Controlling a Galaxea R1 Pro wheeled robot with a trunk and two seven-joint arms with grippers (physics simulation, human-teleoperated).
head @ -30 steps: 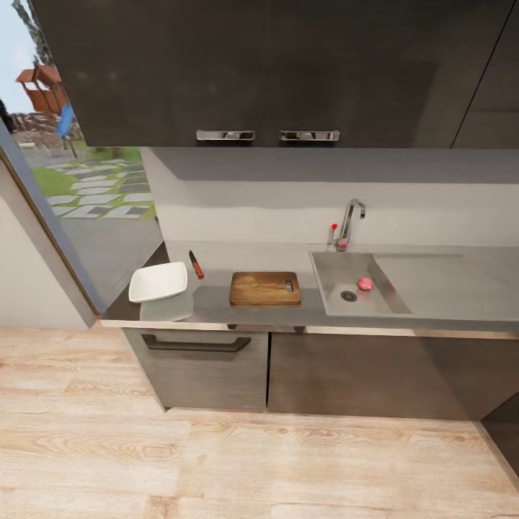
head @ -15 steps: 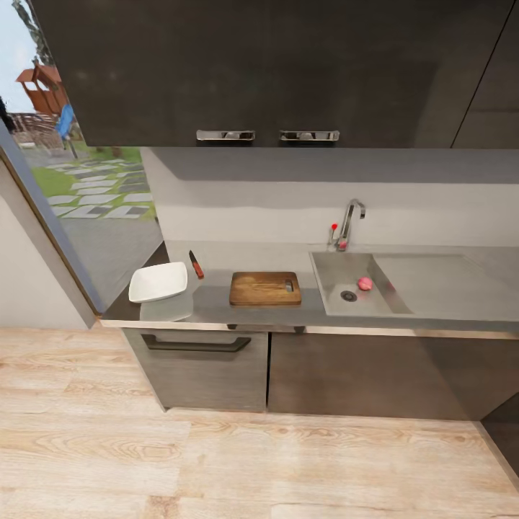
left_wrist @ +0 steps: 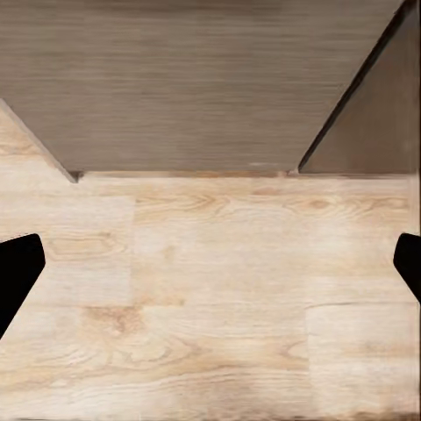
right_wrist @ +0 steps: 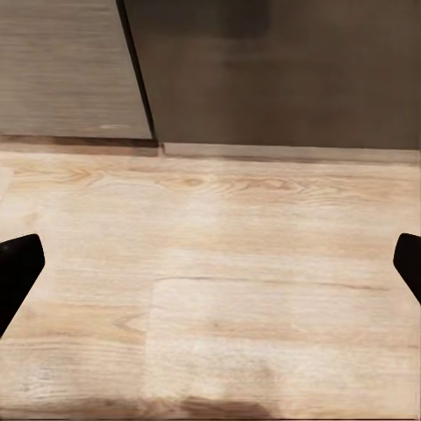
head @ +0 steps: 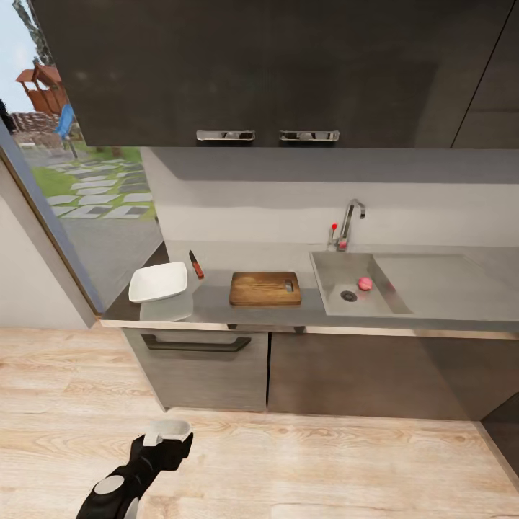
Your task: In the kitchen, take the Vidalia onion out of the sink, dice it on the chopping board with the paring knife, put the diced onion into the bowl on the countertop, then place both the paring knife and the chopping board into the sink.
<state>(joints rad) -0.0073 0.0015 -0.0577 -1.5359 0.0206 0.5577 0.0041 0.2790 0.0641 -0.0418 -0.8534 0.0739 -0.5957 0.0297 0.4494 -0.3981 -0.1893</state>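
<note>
Vidalia onion (head: 365,283) lies in the sink (head: 339,268) beside the drain. On the bench (head: 216,303), the chopping board (head: 265,288) sits between sink and bowl (head: 158,282), paring knife (head: 195,264) near the bowl. Left claw (head: 167,435) hangs spread and empty over the floor (head: 324,468); right claw (right_wrist: 210,263) likewise gapes.
</note>
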